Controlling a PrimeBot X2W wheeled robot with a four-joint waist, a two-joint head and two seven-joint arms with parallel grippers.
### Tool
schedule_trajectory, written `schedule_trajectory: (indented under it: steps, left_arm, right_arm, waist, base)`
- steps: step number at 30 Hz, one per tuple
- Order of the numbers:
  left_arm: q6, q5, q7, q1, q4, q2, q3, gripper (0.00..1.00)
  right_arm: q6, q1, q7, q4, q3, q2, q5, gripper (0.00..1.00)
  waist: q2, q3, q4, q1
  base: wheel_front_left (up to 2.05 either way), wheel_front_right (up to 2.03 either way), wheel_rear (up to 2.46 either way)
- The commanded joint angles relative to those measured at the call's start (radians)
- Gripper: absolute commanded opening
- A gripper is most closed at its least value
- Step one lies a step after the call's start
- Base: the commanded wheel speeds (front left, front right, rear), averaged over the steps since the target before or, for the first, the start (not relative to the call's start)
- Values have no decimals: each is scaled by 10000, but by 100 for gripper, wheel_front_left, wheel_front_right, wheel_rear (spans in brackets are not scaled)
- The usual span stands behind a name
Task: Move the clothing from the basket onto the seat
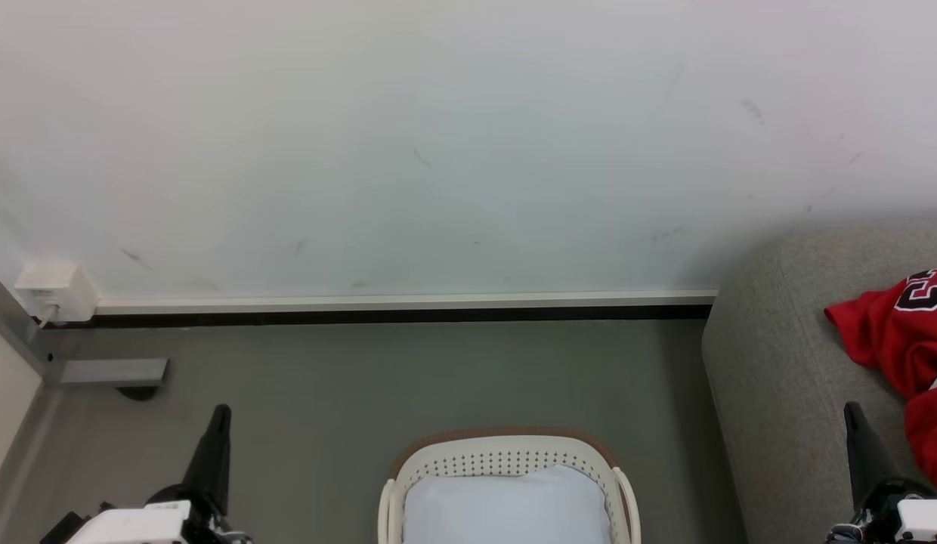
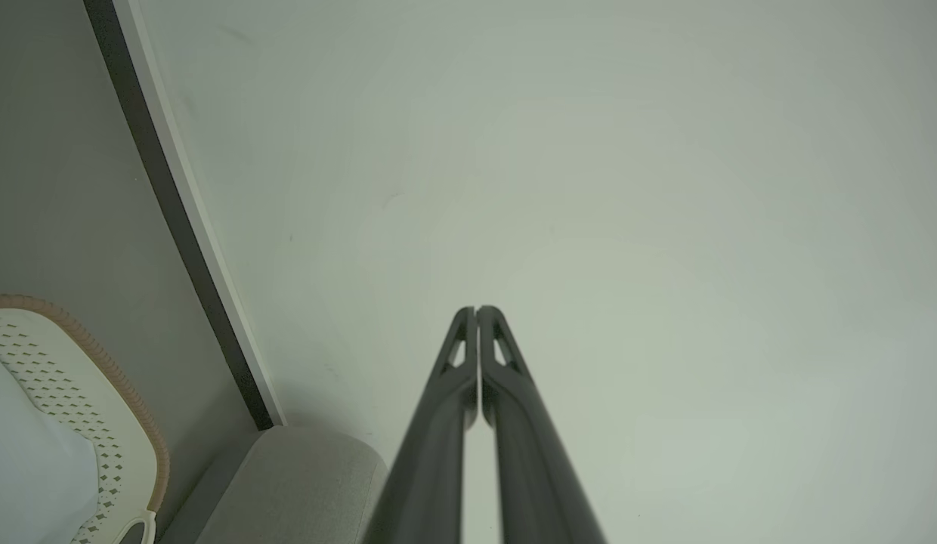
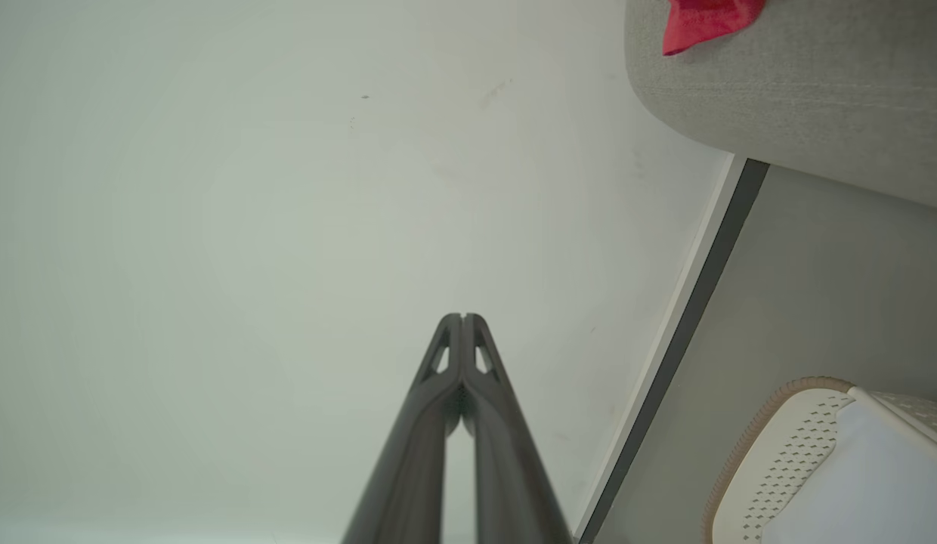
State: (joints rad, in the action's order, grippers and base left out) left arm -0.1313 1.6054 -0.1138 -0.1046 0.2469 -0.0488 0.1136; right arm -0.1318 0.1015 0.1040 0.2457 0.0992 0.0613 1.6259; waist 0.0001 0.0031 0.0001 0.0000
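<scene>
The jaws of my left gripper (image 2: 477,310) and right gripper (image 3: 462,317) are both pressed together on nothing, pointing at the pale wall (image 1: 438,151). Between them, near, sits the cream-white perforated plastic basket with a brown rim (image 1: 506,447), showing a pale white pad (image 1: 506,502). The bright red soft fabric clothing (image 1: 888,340) lies to the right on the light grey upholstered seat (image 1: 771,363), just beside the right gripper, running near-to-far. I judge any further tidying falls to that arm.
</scene>
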Motion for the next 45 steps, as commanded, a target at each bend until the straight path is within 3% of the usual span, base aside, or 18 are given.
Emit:
schedule_trajectory:
  steps: [1,45]
  left_arm:
    - [11,133,-46,-79,-32,-24,15,0]
    - [11,137,-43,-78,-33,-24,11,0]
  right_arm:
    - [21,92,0,-39,28,1,-19,0]
    - [21,103,68,-32,106,-57,-94,0]
  waist:
    - [-1,0,-1,0]
    - [-1,0,-1,0]
  base:
    - [0,0,0]
    - [0,0,0]
